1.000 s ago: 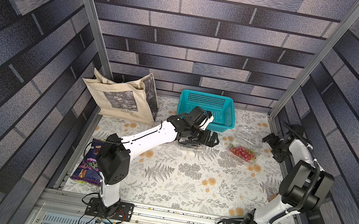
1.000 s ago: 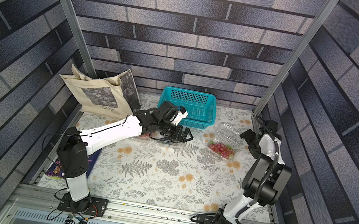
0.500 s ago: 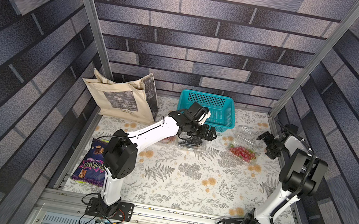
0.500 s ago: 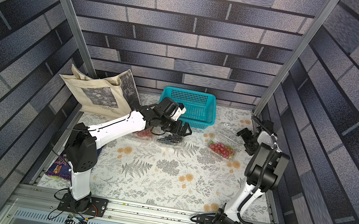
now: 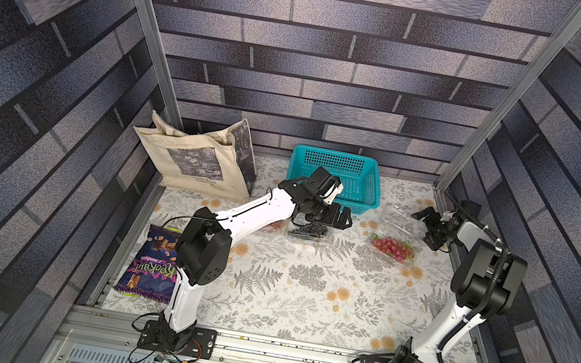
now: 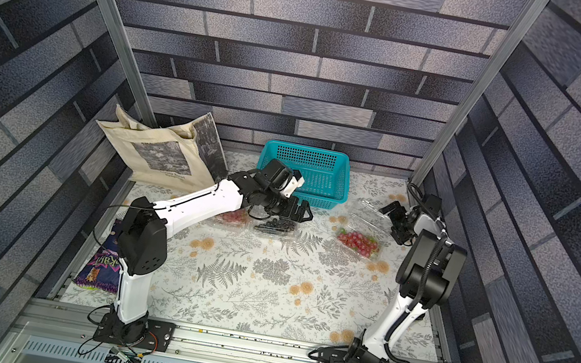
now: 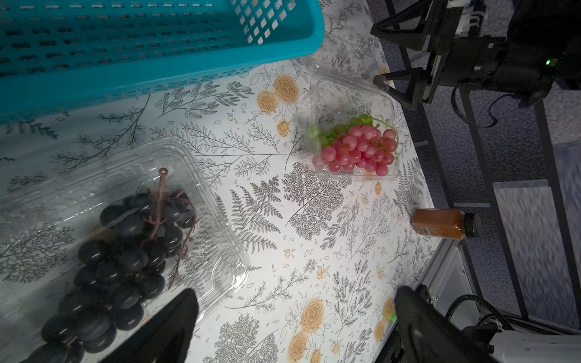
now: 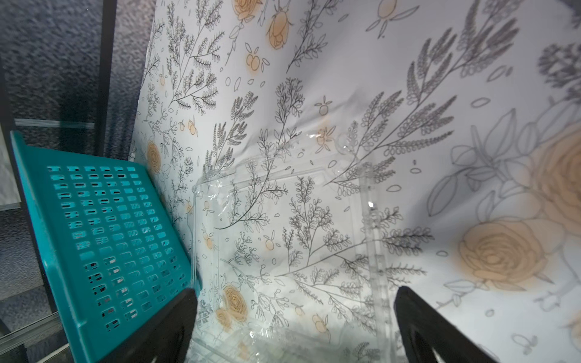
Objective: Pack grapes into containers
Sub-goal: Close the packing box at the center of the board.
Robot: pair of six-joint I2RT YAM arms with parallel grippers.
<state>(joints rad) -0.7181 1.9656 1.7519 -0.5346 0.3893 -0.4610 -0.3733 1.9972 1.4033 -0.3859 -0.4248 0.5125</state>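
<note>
A closed clear container (image 7: 195,201) holds dark grapes (image 7: 125,251), and it lies just below my open left gripper (image 7: 292,301) in both top views (image 5: 308,231) (image 6: 275,226). Further right, red-pink and green grapes (image 7: 358,151) (image 5: 391,247) lie in an open container (image 5: 384,256) whose clear lid (image 8: 283,235) (image 5: 400,219) is tipped back. My right gripper (image 8: 292,298) (image 5: 426,229) stands open at that lid, holding nothing. A third container with red grapes (image 6: 233,217) peeks out from under my left arm.
A teal basket (image 5: 345,175) (image 8: 103,239) stands at the back, close to both grippers. A beige tote bag (image 5: 196,162) leans at the back left. A purple snack bag (image 5: 153,263) lies by my left arm's base. A brown bottle (image 7: 440,224) lies at the table's right edge.
My left gripper has hardly moved and still hovers near the dark grapes' container. My right gripper has edged left toward the open lid. Both stay open.
</note>
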